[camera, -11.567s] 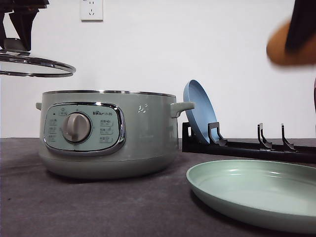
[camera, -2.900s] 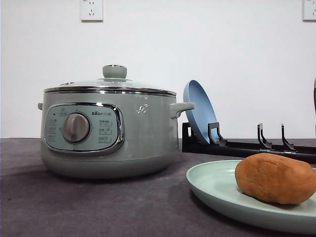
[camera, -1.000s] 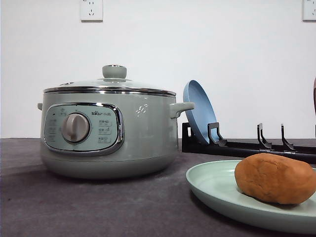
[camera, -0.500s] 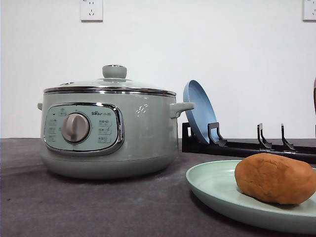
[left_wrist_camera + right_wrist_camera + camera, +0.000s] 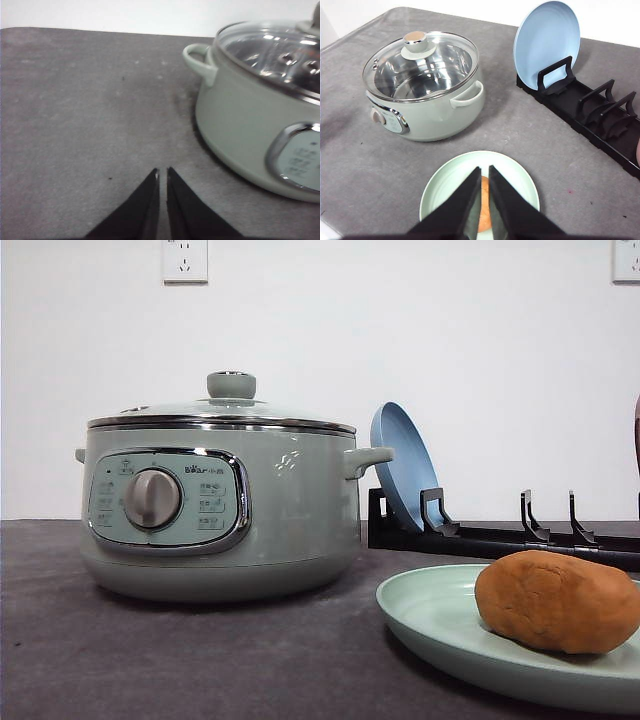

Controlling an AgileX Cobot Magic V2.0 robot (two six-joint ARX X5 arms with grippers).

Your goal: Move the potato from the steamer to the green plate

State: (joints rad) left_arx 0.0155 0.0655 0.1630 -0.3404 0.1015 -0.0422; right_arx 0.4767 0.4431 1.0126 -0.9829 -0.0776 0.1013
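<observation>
Now the potato (image 5: pixel 557 601) lies on the green plate (image 5: pixel 430 615), the steamer (image 5: pixel 220 505) lidded, both jaws together.

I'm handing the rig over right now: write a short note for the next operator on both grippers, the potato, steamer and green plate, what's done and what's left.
Left gripper: jaws shut, empty, over bare table beside the steamer.
Right gripper: jaws shut, empty, above the green plate.
Potato: lying on the green plate, free of both grippers.
Steamer: glass lid on, nothing inside as seen through the lid from the right wrist view.
Blue plate: standing in the black rack, untouched by either gripper.
Done: potato is on the plate and the lid is on.
Left: nothing visible for the transfer; I would just park the arms.
</observation>
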